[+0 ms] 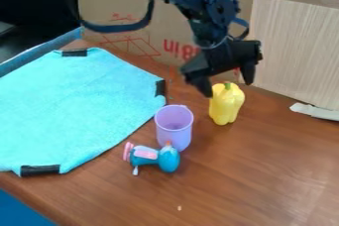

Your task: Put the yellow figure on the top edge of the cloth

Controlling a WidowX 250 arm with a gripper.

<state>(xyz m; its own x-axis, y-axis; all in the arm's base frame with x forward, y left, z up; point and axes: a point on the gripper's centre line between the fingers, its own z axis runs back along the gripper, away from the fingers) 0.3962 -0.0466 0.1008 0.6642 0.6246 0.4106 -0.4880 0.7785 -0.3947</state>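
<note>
The yellow figure, a pepper-shaped toy (226, 105), stands upright on the wooden table, right of the cloth. My gripper (228, 87) hangs directly over it, open, with its two fingers spread to either side of the toy's green-stemmed top. Whether either finger touches the toy, I cannot tell. A turquoise cloth (73, 106) lies flat over the left part of the table, held by black tape pieces at its edges; its far edge runs near the cardboard.
A purple cup (175, 128) stands between the cloth and the yellow figure. In front of it lies a blue and pink toy (153, 157). Behind the table rises a cardboard wall (126, 17) with a wood-grained panel (295, 51). White tape (316, 111) is at the right.
</note>
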